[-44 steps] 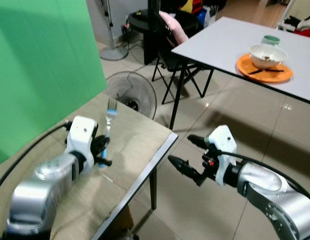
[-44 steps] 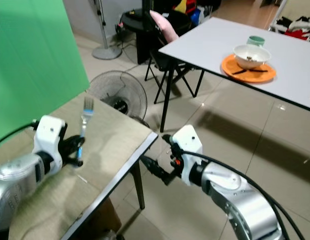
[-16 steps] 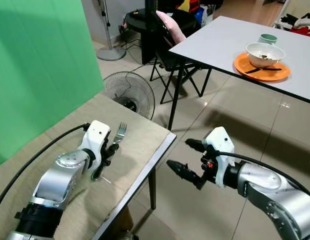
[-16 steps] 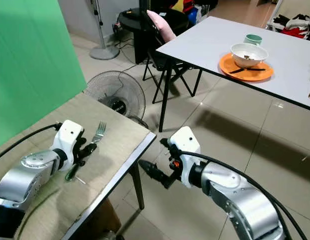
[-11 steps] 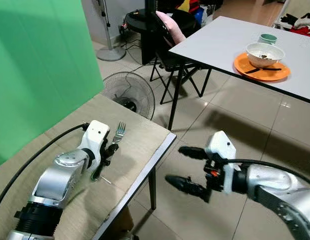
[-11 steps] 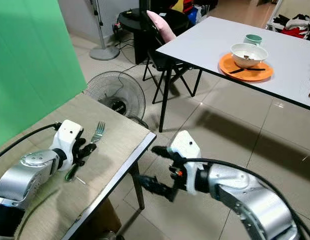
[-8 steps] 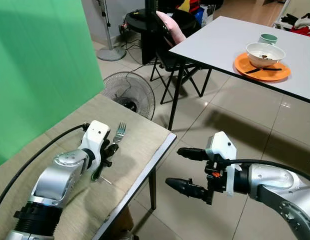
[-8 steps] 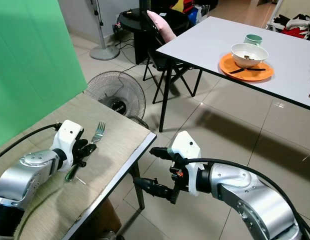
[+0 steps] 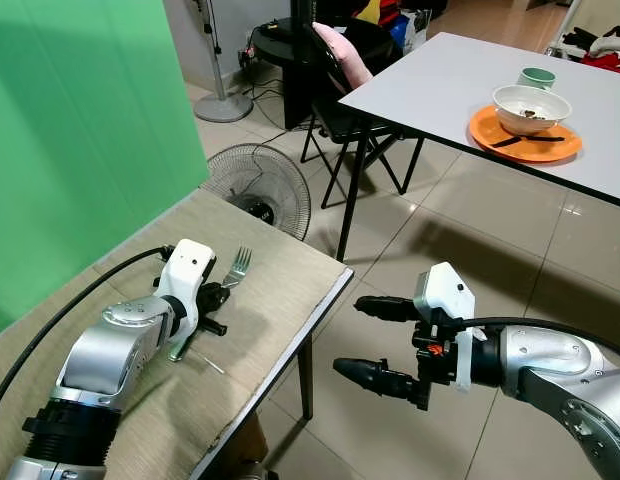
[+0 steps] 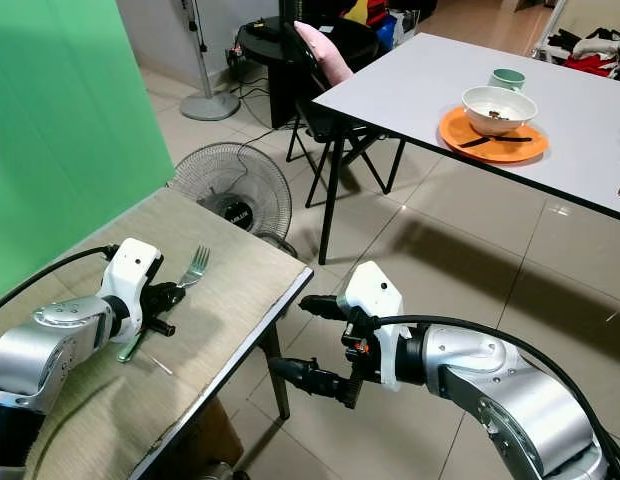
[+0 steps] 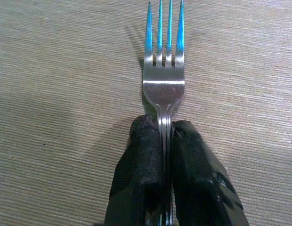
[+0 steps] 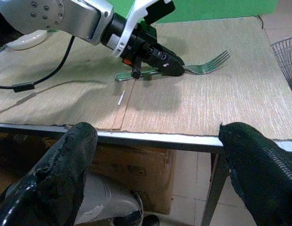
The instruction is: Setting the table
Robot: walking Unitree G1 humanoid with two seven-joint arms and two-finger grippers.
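Left end effector [image 11: 165, 141] is clamping the fork [image 11: 163, 80] by its neck, fork lying flat on the beige surface [image 9: 280, 290], tines pointing away from the arm toward the surface's far edge. Right end effector [image 9: 375, 340] is hovering off the surface's edge above the tiled floor [image 9: 440, 230], fingers spread wide apart, gripping nothing.
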